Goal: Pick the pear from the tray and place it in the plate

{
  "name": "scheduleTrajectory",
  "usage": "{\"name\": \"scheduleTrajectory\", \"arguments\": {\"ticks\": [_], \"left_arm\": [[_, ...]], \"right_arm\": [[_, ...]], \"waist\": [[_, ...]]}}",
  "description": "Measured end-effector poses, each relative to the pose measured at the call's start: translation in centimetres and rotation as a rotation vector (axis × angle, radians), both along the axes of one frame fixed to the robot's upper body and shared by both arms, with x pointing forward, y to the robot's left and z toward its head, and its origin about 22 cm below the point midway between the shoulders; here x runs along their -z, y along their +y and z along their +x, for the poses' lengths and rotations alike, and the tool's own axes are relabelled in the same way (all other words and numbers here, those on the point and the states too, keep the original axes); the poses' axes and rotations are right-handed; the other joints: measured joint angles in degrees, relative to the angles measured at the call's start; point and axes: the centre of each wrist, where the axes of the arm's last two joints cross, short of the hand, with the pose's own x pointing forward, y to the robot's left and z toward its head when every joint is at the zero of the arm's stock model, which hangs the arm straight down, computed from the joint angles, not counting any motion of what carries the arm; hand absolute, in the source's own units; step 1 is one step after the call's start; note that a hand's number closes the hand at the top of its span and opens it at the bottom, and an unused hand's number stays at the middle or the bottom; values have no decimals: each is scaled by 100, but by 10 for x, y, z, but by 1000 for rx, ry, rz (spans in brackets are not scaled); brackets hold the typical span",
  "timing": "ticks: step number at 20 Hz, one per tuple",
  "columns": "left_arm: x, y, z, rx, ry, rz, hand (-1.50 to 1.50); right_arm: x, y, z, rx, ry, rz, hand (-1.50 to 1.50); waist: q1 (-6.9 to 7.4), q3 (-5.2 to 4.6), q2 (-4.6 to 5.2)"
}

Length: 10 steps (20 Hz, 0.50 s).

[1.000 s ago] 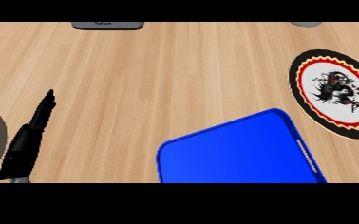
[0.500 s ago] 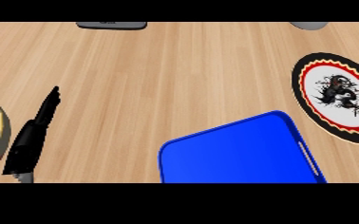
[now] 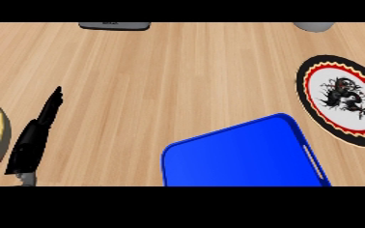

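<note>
My left robot hand well left of the blue tray, fingers straight, wide open, patterned plate near the tray's right corner, wooden tabletop beneath.

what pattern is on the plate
The plate has a black rim, a red ring edged with yellow zigzag, and a white centre with a black figure; head view.
</note>
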Motion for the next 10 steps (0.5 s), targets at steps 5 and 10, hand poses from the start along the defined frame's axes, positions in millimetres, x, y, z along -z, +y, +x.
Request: {"name": "scheduleTrajectory", "arguments": {"ticks": [5,10], "left_arm": [[-1,-5,-2,-5,3,1,0],[2,0,-3,-3,5,0,0]], "right_arm": [[23,28,24,-69,95,-43,150],[55,52,40,-122,175,-59,150]], "waist": [[-15,-5,-15],[-45,-6,-15]]}}
